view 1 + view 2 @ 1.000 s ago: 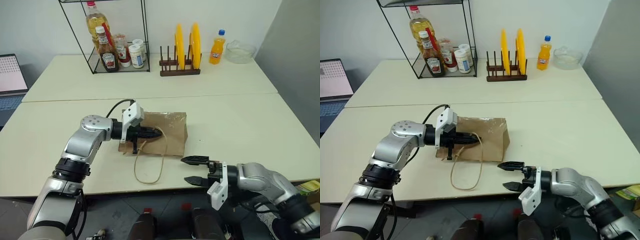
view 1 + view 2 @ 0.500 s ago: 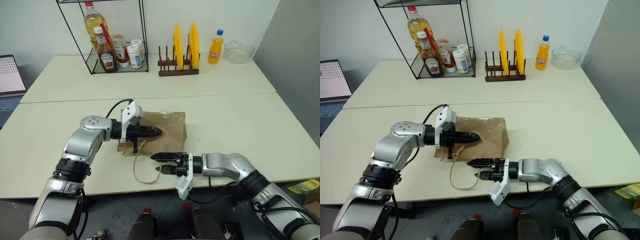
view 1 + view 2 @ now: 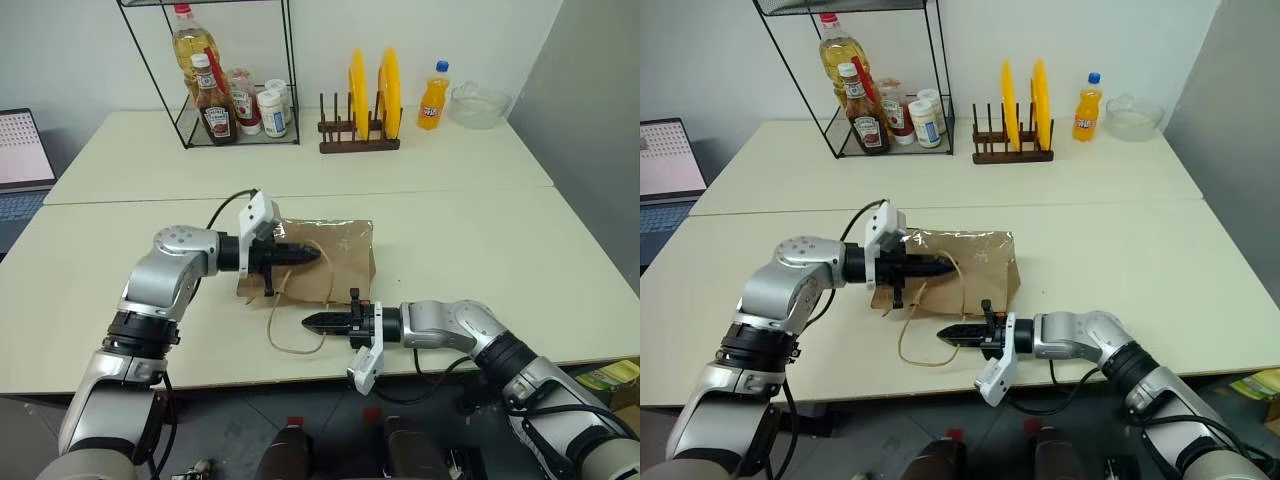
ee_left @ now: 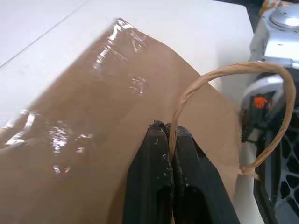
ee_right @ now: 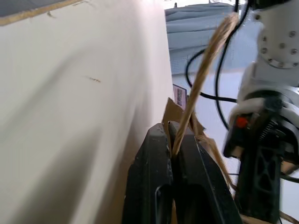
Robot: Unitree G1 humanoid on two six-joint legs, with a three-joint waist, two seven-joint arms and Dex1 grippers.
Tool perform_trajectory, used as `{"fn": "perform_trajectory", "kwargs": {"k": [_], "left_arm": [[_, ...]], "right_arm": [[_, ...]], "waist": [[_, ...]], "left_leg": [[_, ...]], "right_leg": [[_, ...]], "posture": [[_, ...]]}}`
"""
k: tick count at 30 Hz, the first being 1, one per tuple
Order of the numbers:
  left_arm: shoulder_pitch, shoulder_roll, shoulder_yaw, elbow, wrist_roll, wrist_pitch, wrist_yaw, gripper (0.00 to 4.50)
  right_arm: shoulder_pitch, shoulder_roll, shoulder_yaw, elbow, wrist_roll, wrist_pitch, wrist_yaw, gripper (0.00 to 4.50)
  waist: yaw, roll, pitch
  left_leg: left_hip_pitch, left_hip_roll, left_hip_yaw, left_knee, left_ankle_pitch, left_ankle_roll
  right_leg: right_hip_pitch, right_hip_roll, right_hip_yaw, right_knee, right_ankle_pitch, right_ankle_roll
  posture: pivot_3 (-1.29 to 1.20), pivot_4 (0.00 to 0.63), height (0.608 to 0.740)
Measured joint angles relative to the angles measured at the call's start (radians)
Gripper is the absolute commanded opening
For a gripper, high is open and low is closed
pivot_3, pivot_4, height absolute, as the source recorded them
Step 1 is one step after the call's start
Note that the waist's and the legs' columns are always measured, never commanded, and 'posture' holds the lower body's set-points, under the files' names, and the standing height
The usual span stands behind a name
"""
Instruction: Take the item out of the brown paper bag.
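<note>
The brown paper bag (image 3: 345, 250) lies flat on the near table. My left gripper (image 3: 312, 254) hovers over its left end, shut on one tan cord handle (image 4: 243, 70), which rises from between the fingertips (image 4: 161, 135). My right gripper (image 3: 308, 322) points left just in front of the bag, near the table's front edge. It is shut on the other cord handle (image 5: 205, 70), whose loop (image 3: 290, 345) lies on the table. The item is hidden.
On the far table stand a wire rack (image 3: 288, 90) with sauce and oil bottles, a plate rack (image 3: 360, 143) with two yellow plates, an orange soda bottle (image 3: 433, 95) and a glass bowl (image 3: 478, 103). A laptop (image 3: 25, 150) sits at the far left.
My right gripper has swung left from the table's front right to the loose handle loop and shut on it. My left gripper has lifted its handle slightly.
</note>
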Motion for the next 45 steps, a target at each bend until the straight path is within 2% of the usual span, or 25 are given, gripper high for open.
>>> {"fn": "perform_trajectory", "kwargs": {"k": [3, 9, 15, 25, 34, 39, 45], "left_arm": [[-0.079, -0.019, 0.022, 0.043, -0.022, 0.036, 0.011, 0.00], [-0.267, -0.060, 0.081, 0.171, -0.058, 0.120, 0.069, 0.00], [-0.337, -0.097, 0.114, 0.272, -0.078, 0.143, 0.110, 0.00], [-0.341, -0.100, 0.108, 0.308, -0.065, 0.103, 0.079, 0.00], [-0.202, -0.058, -0.046, 0.131, 0.052, -0.065, -0.046, 0.00], [-0.209, -0.116, -0.082, 0.138, 0.087, -0.115, -0.049, 0.00], [-0.362, -0.252, -0.075, 0.237, 0.056, -0.049, -0.046, 0.00]], "right_arm": [[-0.006, -0.032, 0.011, 0.002, 0.006, 0.005, 0.016, 0.07], [-0.037, -0.110, 0.024, 0.028, 0.023, 0.010, 0.037, 0.07], [-0.041, -0.143, 0.025, 0.031, 0.031, 0.018, 0.037, 0.07], [-0.040, -0.166, 0.025, 0.028, 0.040, 0.025, 0.043, 0.07], [-0.047, -0.167, 0.022, 0.027, 0.078, 0.025, 0.099, 0.07], [-0.062, -0.167, 0.034, 0.027, 0.071, 0.011, 0.110, 0.07], [-0.099, -0.168, 0.073, 0.029, 0.026, -0.012, 0.111, 0.07]], "waist": [[0.011, 0.000, 0.000], [0.029, -0.001, -0.001], [0.028, -0.001, -0.001], [0.028, -0.001, -0.001], [0.030, -0.001, -0.001], [0.030, -0.001, -0.001], [0.031, -0.002, -0.001]], "left_leg": [[0.014, -0.001, -0.002, -0.001, -0.002, 0.004], [0.014, -0.003, -0.003, 0.001, -0.002, 0.004], [0.014, -0.003, -0.003, 0.001, -0.002, 0.002], [0.014, -0.003, -0.003, 0.000, -0.001, 0.002], [0.013, -0.003, -0.003, 0.000, -0.002, 0.003], [0.013, -0.003, -0.003, -0.001, -0.002, 0.003], [0.012, -0.003, -0.004, 0.000, -0.002, 0.003]], "right_leg": [[0.016, -0.001, -0.001, -0.004, -0.001, 0.000], [0.018, -0.001, 0.000, -0.006, 0.000, 0.001], [0.018, -0.001, 0.000, -0.006, -0.001, 0.001], [0.018, -0.002, 0.000, -0.006, -0.001, 0.001], [0.019, -0.002, 0.000, -0.009, -0.001, 0.001], [0.019, -0.002, 0.000, -0.009, -0.001, 0.001], [0.019, -0.002, -0.001, -0.010, -0.001, 0.002]], "posture": [[0.00, 0.150, 0.740], [0.00, 0.150, 0.740], [0.00, 0.150, 0.740], [0.00, 0.150, 0.740], [0.00, 0.150, 0.740], [0.00, 0.150, 0.740], [0.00, 0.150, 0.740]]}}
